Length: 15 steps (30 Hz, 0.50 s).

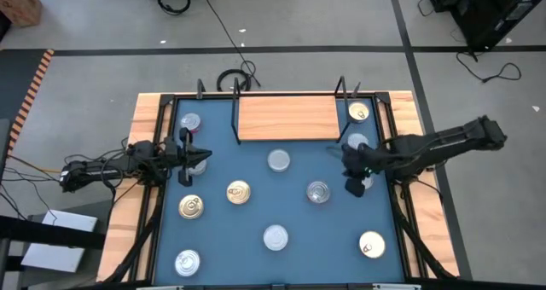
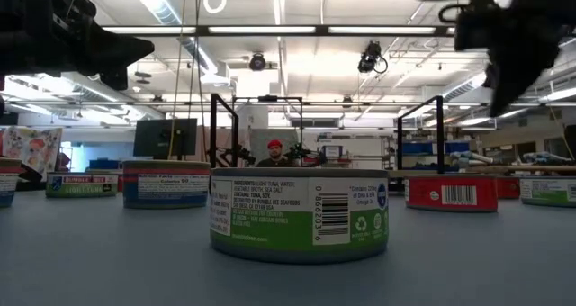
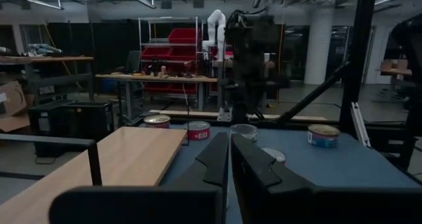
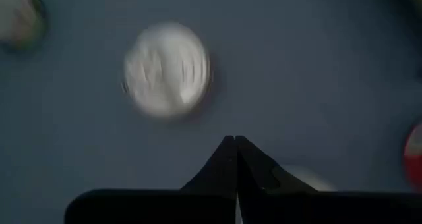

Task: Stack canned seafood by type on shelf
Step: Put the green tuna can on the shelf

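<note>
The shelf (image 1: 287,118), a light-wood board with black wire uprights, sits at twelve o'clock on the blue counter (image 1: 256,179) and carries no tins; the canned seafood lies scattered singly across the counter around it. Gold-lidded tins sit at the centre (image 1: 239,192), at eight o'clock (image 1: 191,206), at four o'clock (image 1: 371,245) and at one o'clock beside the shelf (image 1: 358,112); silver-lidded ones include a tin just below the shelf (image 1: 278,160) and one at six o'clock (image 1: 275,237). The left gripper (image 1: 198,159) hovers at nine o'clock, its jaws closed on nothing; the right gripper (image 1: 354,186) hangs at three o'clock, jaws pressed together and empty, above a silver lid (image 4: 166,68). The low view shows labels: a green-banded tin (image 2: 299,214) in front, a red-sided one (image 2: 451,193) to its right, and a person (image 2: 274,153) far behind; the left wrist view alone shows the shelf's bare board (image 3: 112,161) edge-on.
</note>
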Tool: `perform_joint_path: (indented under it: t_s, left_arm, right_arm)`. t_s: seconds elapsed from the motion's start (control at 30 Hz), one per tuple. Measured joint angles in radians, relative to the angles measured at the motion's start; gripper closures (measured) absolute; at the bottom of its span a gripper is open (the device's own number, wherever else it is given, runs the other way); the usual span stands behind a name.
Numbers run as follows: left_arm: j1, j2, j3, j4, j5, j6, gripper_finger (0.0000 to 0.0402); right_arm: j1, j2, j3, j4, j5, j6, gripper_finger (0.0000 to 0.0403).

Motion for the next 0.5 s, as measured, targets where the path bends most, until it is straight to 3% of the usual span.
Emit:
perform_joint_path:
  t_s: [0.2,0.5]
  left_arm:
    - [0.000,0.000,0.000,-0.014,0.000,0.010,0.0378]
    - [0.000,0.000,0.000,-0.013,0.001,0.011,0.0378]
  right_arm:
    - [0.094,0.149,0.000,-0.091,-0.017,0.100,0.0398]
    - [0.117,0.317,0.000,-0.150,0.036,0.120,0.0398]
